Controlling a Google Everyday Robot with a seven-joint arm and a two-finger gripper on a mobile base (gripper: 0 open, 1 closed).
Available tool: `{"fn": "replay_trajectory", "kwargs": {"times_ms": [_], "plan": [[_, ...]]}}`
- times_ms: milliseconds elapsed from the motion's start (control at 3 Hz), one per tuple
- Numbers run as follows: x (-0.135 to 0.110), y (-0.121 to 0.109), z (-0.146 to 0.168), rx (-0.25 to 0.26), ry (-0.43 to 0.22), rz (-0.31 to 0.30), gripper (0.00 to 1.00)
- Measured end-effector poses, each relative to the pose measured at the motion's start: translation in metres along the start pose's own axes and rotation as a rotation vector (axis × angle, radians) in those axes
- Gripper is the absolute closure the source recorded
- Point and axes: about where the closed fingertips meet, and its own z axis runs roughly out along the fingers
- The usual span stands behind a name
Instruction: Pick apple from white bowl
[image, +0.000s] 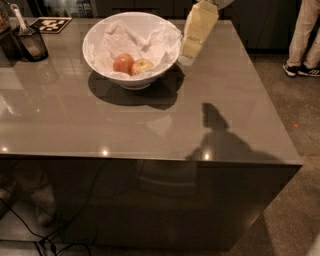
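Jaws: empty, but I could not tell if open or closed | gripper (192, 50) hovered just beside white bowl (95, 60) rim | apple (142, 66) lay inside, touching red apple (123, 63) | pick not begun — reach, grasp, lift left.

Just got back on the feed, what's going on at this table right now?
The robot's gripper hangs over the gray table, just beside the right rim of the white bowl. The apple sits inside on crumpled paper, touching an orange-red apple. Nothing has been picked yet.
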Motion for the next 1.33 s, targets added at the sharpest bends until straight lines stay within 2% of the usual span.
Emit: {"fn": "replay_trajectory", "kwargs": {"times_ms": [333, 1000, 1333], "plan": [[-0.008, -0.008, -0.003, 0.027, -0.027, -0.003, 0.0], [-0.013, -0.011, -0.003, 0.039, -0.041, -0.01, 0.0], [-0.042, -0.026, 0.024, -0.001, -0.044, -0.015, 0.0]]}}
